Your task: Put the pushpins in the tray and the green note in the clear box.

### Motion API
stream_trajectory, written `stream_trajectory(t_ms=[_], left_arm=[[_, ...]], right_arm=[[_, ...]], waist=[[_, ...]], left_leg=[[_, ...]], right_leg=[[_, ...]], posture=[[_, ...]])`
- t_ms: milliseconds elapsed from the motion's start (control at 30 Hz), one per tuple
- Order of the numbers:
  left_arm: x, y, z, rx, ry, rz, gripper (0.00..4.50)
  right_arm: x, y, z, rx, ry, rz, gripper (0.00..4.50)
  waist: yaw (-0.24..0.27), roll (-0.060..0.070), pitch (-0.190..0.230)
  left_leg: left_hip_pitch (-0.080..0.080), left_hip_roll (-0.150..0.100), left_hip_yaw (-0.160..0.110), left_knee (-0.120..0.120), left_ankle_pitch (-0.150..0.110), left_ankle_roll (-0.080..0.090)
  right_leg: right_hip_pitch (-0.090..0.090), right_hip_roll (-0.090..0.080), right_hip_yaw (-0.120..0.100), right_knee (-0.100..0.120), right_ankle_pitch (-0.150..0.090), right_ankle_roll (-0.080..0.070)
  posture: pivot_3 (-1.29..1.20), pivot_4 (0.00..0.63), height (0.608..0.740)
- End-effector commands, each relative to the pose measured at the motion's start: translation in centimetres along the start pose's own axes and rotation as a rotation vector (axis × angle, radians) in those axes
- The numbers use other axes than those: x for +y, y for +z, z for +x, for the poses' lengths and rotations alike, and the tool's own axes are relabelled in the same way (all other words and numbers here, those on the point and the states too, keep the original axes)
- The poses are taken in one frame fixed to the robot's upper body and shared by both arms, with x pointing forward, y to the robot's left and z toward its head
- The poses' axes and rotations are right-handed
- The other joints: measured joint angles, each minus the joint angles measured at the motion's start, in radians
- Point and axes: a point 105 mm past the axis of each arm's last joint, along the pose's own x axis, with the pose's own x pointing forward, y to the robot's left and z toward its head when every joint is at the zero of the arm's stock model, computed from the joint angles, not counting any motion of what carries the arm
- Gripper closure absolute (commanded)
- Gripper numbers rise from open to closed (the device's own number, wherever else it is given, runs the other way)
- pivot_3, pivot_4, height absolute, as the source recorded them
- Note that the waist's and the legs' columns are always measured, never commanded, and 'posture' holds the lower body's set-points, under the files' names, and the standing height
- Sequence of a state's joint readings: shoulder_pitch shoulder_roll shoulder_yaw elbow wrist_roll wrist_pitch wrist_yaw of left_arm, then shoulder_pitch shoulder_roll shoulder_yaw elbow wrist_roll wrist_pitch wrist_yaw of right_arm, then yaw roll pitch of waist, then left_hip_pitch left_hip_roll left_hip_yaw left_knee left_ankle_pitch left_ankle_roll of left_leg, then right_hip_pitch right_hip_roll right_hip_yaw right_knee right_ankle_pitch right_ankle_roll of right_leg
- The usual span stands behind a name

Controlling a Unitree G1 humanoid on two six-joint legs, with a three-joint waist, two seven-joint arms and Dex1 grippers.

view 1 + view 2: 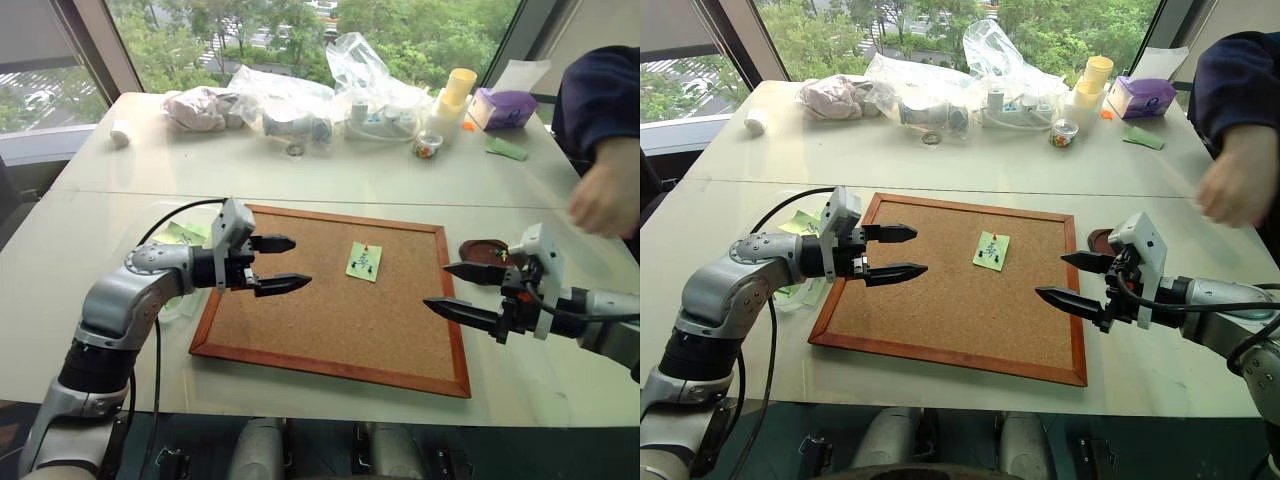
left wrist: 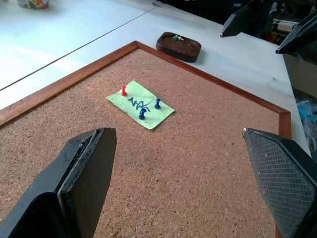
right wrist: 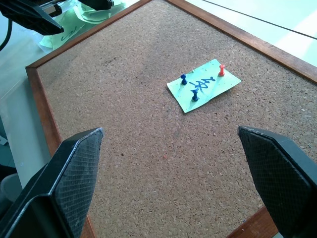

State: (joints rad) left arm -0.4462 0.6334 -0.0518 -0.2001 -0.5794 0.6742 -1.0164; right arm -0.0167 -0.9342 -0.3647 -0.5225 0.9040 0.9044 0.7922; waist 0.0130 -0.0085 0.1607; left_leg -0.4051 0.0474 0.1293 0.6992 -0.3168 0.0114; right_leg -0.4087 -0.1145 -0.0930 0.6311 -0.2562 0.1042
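The green note (image 1: pixel 364 261) lies pinned near the middle of the corkboard (image 1: pixel 330 330). A red pushpin (image 2: pixel 123 90) and two blue pushpins (image 2: pixel 157 103) stand in it. The dark reddish tray (image 1: pixel 487 250) sits just off the board's right edge with small pins inside. The clear box (image 1: pixel 805 292) lies beside the board's left edge, partly hidden under my left arm. My left gripper (image 1: pixel 300 263) hovers open over the board's left part, pointing toward the note. Over the board's right edge, next to the tray, my right gripper (image 1: pixel 437 285) is open and empty.
Light-green papers (image 1: pixel 185 235) lie in the clear box. A person's hand (image 1: pixel 605 195) reaches over the table at the right. Plastic bags (image 1: pixel 290 100), stacked cups (image 1: pixel 455 95), a small jar (image 1: pixel 427 145) and a purple box (image 1: pixel 505 107) line the far side.
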Motion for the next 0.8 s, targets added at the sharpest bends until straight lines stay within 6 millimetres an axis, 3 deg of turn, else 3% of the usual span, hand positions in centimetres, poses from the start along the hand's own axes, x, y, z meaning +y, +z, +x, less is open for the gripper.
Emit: stream_trajectory(t_ms=[33,567,800], left_arm=[[0.3,1.2,-0.3,-0.027,0.024,0.037,0.03],[-0.3,2.4,0.7,-0.091,-0.001,0.024,0.03],[-0.5,1.7,1.0,-0.059,-0.002,0.041,0.03]], right_arm=[[-0.2,0.8,-0.1,-0.023,-0.010,-0.040,0.00],[-0.4,0.4,0.1,-0.018,-0.021,-0.055,0.00],[-0.6,0.6,0.3,-0.033,-0.029,-0.065,0.00]], waist=[[0.000,0.000,0.000],[0.001,0.000,0.000],[0.000,0.000,0.000]], left_leg=[[0.000,0.000,0.000,0.000,0.000,0.000],[0.000,0.000,0.000,0.000,0.000,0.000],[0.000,0.000,0.000,0.000,0.000,0.000]], right_leg=[[0.000,0.000,0.000,0.000,0.000,0.000],[0.000,0.000,0.000,0.000,0.000,0.000],[0.000,0.000,0.000,0.000,0.000,0.000]], posture=[[0.00,0.150,0.740],[0.00,0.150,0.740],[0.00,0.150,0.740]])
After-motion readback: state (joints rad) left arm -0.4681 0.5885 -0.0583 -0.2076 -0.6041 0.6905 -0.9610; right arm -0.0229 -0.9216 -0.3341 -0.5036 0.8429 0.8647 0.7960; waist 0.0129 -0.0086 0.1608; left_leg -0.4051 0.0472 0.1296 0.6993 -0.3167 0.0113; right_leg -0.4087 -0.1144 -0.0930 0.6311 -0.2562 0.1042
